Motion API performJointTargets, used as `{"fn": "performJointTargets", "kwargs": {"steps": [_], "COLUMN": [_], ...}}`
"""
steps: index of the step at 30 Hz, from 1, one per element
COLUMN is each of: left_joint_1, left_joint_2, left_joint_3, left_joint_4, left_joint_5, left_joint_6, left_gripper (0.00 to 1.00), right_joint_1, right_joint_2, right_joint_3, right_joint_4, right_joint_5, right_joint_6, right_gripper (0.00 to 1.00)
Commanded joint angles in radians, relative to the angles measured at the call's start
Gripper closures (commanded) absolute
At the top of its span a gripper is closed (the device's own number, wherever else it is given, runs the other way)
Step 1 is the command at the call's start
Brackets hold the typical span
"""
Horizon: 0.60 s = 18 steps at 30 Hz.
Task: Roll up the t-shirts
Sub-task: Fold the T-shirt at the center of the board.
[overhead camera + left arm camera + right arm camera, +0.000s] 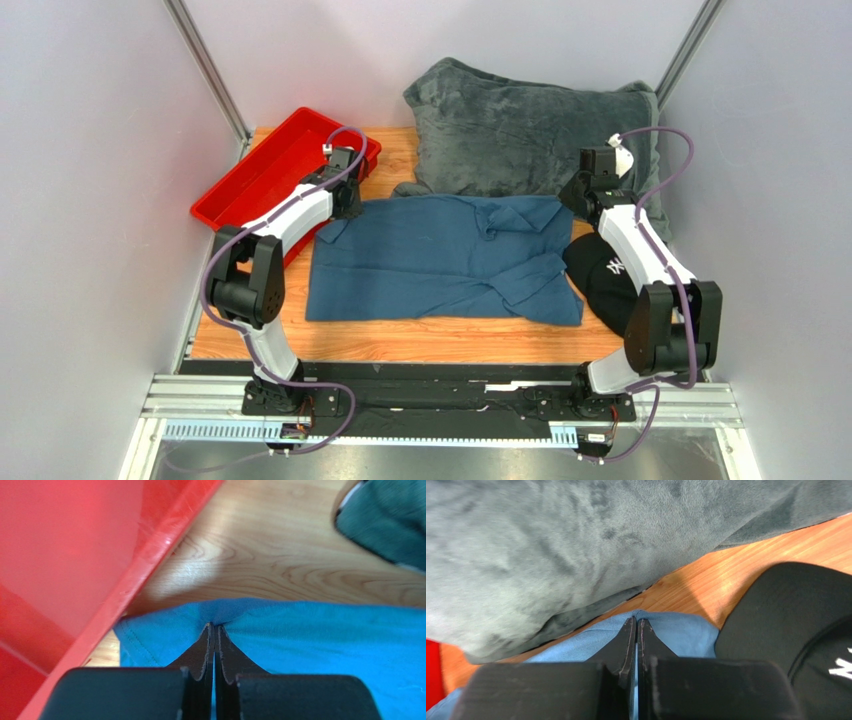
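I see the wooden table (400, 342) with the grey plush blanket (530, 130) heaped at its far edge, toward the right. In front of it the teal-blue t-shirt (430, 260) lies spread across the middle of the table. It is mostly flat, its near right part is folded over and rumpled, and its far edge touches the blanket. The red tray (260, 175) sits angled at the far left, just beside the t-shirt's far left corner. A black cap (598, 272) rests at the t-shirt's right edge, partly under my right arm. My left gripper (214, 630) is pinched closed on the t-shirt's far left edge, fabric puckered at the tips; my right gripper (636, 625) is likewise clamped on the far right corner, beside the blanket.
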Motion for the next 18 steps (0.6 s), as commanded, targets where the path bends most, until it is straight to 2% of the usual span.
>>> {"fn": "performJointTargets", "kwargs": {"steps": [1, 7, 18], "left_joint_1": [0.0, -0.005, -0.006], "left_joint_2": [-0.066, -0.072, 0.031], "left_joint_3": [0.038, 0.064, 0.245], "left_joint_4": [-0.003, 0.014, 0.017], "left_joint_5": [-0.038, -0.024, -0.029], "left_joint_6": [-0.006, 0.009, 0.092], "left_gripper": [1.0, 1.0, 1.0], "right_joint_1": [0.003, -0.002, -0.036], "right_joint_2": [-0.08, -0.061, 0.159], "right_joint_3": [-0.021, 0.026, 0.196], "right_joint_4": [0.004, 0.006, 0.04], "right_joint_5": [0.054, 0.085, 0.068], "right_joint_6": [0.019, -0.041, -0.064], "right_gripper": [1.0, 1.0, 1.0]}}
